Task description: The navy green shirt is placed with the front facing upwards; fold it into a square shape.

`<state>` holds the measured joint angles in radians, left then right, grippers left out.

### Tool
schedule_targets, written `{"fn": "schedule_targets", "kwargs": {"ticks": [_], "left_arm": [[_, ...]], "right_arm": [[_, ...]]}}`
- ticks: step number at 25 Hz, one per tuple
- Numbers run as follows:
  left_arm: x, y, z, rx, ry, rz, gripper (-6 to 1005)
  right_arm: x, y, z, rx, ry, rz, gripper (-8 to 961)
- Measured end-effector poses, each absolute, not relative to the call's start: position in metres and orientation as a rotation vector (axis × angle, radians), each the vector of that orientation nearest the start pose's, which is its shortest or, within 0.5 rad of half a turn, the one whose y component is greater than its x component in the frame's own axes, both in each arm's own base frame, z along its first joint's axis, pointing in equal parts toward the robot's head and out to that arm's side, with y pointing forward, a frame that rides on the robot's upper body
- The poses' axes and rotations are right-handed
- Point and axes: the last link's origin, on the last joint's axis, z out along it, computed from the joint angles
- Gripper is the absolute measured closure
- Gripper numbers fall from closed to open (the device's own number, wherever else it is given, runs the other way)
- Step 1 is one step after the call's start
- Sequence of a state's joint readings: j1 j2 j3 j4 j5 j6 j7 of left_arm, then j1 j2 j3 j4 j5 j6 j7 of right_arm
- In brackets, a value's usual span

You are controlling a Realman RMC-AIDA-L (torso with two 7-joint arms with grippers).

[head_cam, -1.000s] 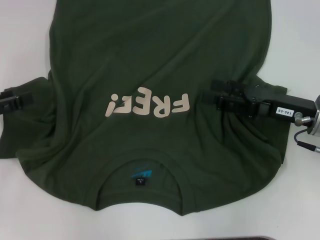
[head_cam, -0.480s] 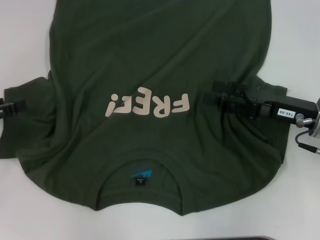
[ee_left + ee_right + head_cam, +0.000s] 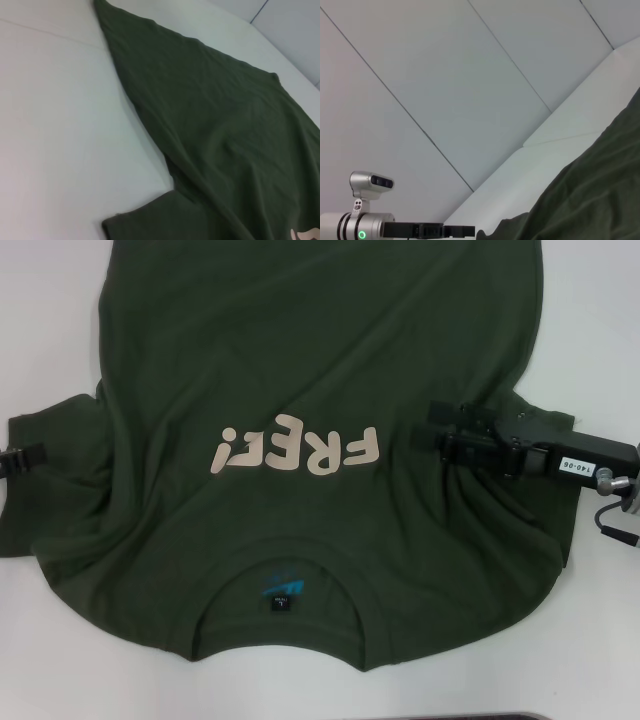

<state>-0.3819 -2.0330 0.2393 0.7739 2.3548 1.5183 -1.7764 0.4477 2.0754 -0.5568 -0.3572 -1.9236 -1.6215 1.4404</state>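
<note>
Shirt [image 3: 320,360] is lying front-up on the white table [image 3: 60,640], collar toward the robot, so the pale "FREE!" lettering [image 3: 296,450] is reading upside down in the head view, with the black neck label [image 3: 283,593] just below it. The right gripper [image 3: 437,435] is reaching in from the right and sitting over the cloth beside the first letter, above the right sleeve [image 3: 520,530], which is lying folded in over the body; its jaws are spread and not pinching cloth, though black fingers are merging with dark fabric. The left gripper [image 3: 28,460] is showing only as a black tip at the frame's left edge, over the left sleeve [image 3: 50,500], and its jaw state cannot be told.

Left wrist view: the shirt [image 3: 215,135] is spreading across the table [image 3: 60,130], one side edge running away diagonally, a sleeve hem in the near corner and a scrap of lettering [image 3: 305,234] at the frame edge (no fingers are appearing here).

Right wrist view: a dark fold of shirt [image 3: 590,195] is filling the lower corner, with the far table edge and panelled wall [image 3: 445,75] behind, and the other arm [image 3: 365,227] low in the distance.

Risk, as a judgement: wrinkles are radiating around the right gripper, so any pull from here is likely dragging the whole body sideways and skewing the fold line. A shallow pinch could also be slipping off one layer, leaving the sleeves uneven and the final square lopsided.
</note>
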Motion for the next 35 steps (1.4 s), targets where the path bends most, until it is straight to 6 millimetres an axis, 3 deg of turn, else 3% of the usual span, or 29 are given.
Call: {"fn": "schedule_targets", "kwargs": {"ticks": [17, 35], "left_arm": [[-0.387, 0.281, 0.063, -2.129, -1.427, -0.438, 95], [-0.375, 0.284, 0.053, -2.239, -1.415, -0.409, 98]], "right_arm": [[0.293, 0.275, -0.025, -2.5, 1.168, 1.098, 55], [0.293, 0.275, -0.025, -2.496, 1.169, 1.099, 55]]}}
